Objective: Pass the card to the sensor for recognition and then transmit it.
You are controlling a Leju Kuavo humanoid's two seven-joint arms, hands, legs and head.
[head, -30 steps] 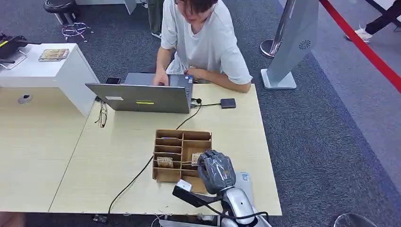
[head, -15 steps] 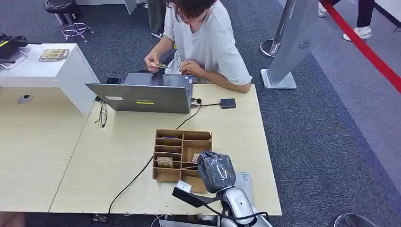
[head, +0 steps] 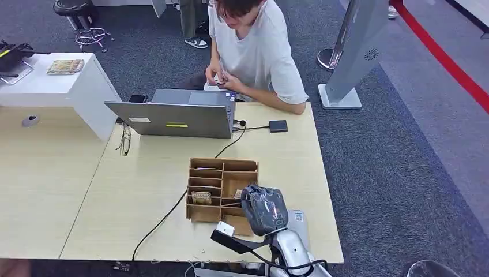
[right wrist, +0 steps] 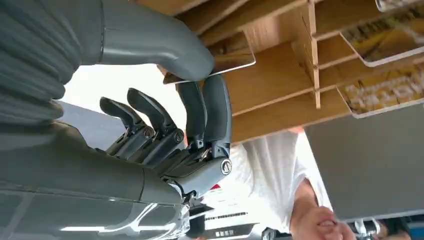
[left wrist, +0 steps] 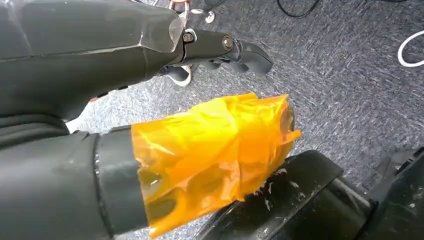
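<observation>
My right hand [head: 264, 209] hovers over the near right corner of the wooden card box [head: 222, 167] on the table. In the right wrist view its thumb [right wrist: 165, 47] and fingers [right wrist: 210, 107] pinch a glossy card [right wrist: 236, 59] just above a compartment of the box [right wrist: 280, 75]. More cards lie in other slots [right wrist: 387, 90], and one shows at the box's near left [head: 201, 198]. A small black square sensor [head: 278, 126] on a cable sits at the table's far right. My left hand [left wrist: 200, 150] hangs over the carpet, its thumb wrapped in orange film, holding nothing.
A person [head: 254, 46] sits at the far side behind an open laptop [head: 173, 118], hands near the chest. Glasses [head: 124, 138] and a black cable [head: 167, 213] lie on the table [head: 69, 190]. A white cabinet [head: 57, 86] stands far left, a grey stand [head: 352, 57] far right.
The person lifted one hand from the laptop, held small cards, then drew them in to the chest. My right hand has barely moved over the box.
</observation>
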